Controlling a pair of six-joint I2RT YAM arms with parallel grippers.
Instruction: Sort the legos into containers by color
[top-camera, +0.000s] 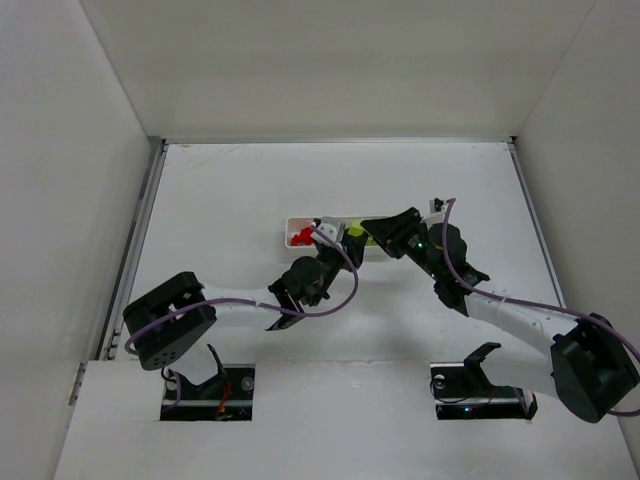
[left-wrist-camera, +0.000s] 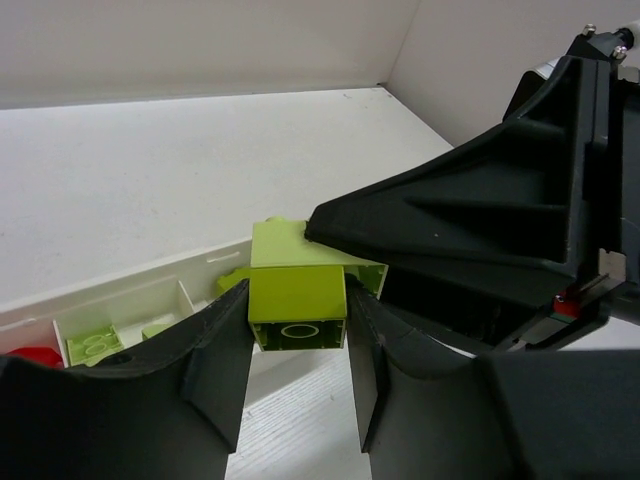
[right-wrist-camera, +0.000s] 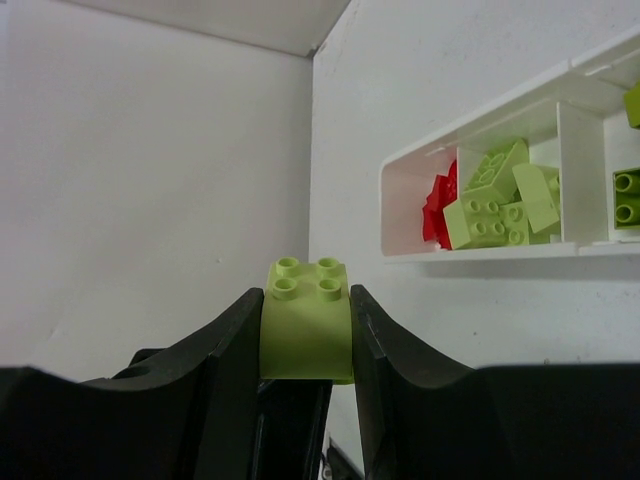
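Note:
My left gripper (left-wrist-camera: 298, 335) is shut on a yellow-green lego (left-wrist-camera: 297, 295) whose hollow underside faces the left wrist camera. A second yellow-green piece (left-wrist-camera: 285, 245) sits against its top, under a finger of the right gripper (left-wrist-camera: 450, 215). My right gripper (right-wrist-camera: 305, 305) is shut on a yellow-green lego (right-wrist-camera: 305, 330) with its studs showing. In the top view both grippers, left (top-camera: 333, 240) and right (top-camera: 372, 232), meet over the white tray (top-camera: 290, 228). One compartment holds red legos (right-wrist-camera: 437, 210), another yellow-green ones (right-wrist-camera: 490, 200).
White walls enclose the table on three sides. The tray's near wall (right-wrist-camera: 480, 252) and its dividers (right-wrist-camera: 582, 170) lie well below both grippers. More yellow-green bricks (left-wrist-camera: 95, 345) and a red one (left-wrist-camera: 35, 355) lie in the tray. Purple cables (top-camera: 340, 290) loop beside the left arm.

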